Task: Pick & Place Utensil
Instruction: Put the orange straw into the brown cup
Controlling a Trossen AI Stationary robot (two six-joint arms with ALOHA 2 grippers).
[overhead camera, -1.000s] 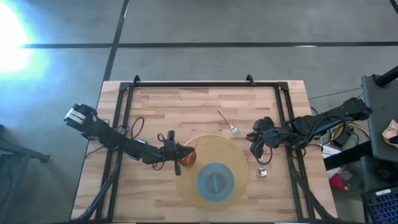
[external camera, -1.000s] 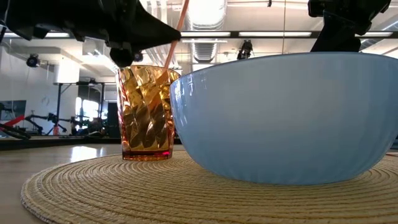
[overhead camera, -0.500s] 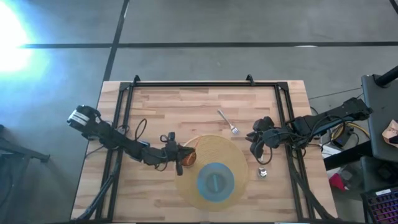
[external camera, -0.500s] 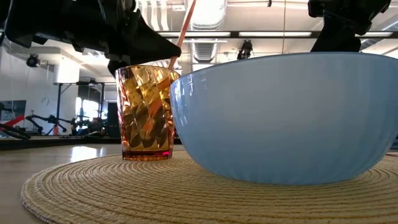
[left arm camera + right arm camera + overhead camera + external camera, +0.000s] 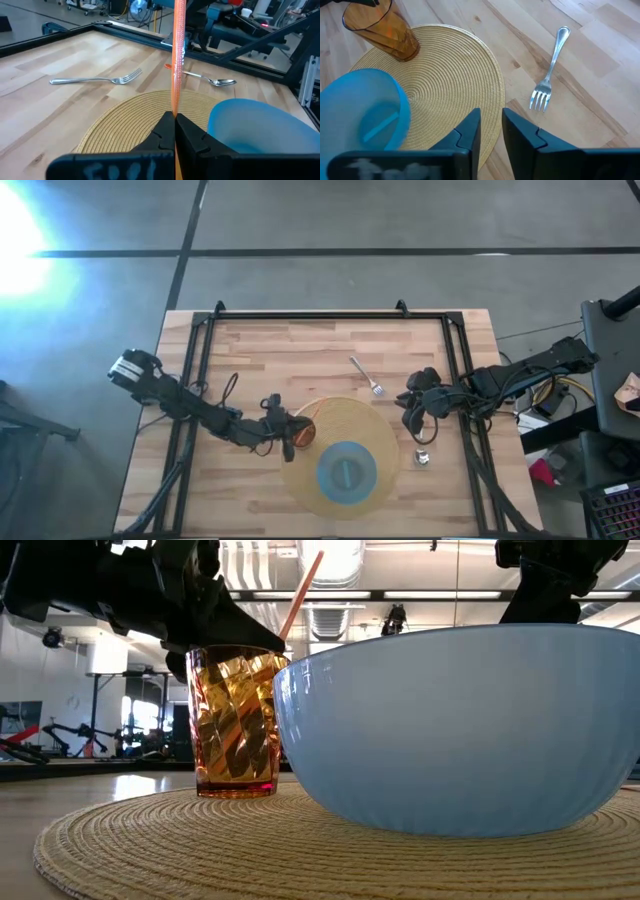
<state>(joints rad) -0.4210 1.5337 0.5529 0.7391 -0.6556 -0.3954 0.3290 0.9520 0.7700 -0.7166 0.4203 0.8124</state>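
My left gripper (image 5: 288, 436) hangs over the amber ribbed cup (image 5: 235, 720), shut on an orange straw (image 5: 301, 595). The cup (image 5: 304, 434) stands on the far-left part of a round woven placemat (image 5: 365, 425). A blue bowl (image 5: 346, 471) sits on the mat's near part. A fork (image 5: 367, 376) lies on the wood beyond the mat. A spoon (image 5: 423, 457) lies to the mat's right. My right gripper (image 5: 415, 408) waits between fork and spoon, narrowly open, touching nothing. My left gripper pinches the orange straw near its middle between the two shut fingers. The straw rises past the fingertips, leaning toward the bowl, with its top end (image 5: 319, 554) free. Its lower end drops behind the cup's rim (image 5: 279, 641); whether it touches the cup I cannot tell.
Black metal rails (image 5: 310, 317) frame the wooden table top at the far, left and right sides. Bare wood (image 5: 270, 355) lies between the far rail and the mat. In the low view the bowl (image 5: 460, 730) fills most of the foreground.
My left gripper has sunk a little toward the cup and drifted slightly toward the table's left. The straw has come down with it and tipped further toward the bowl; its top end now shows in the low view. The gripper stays shut on the straw.
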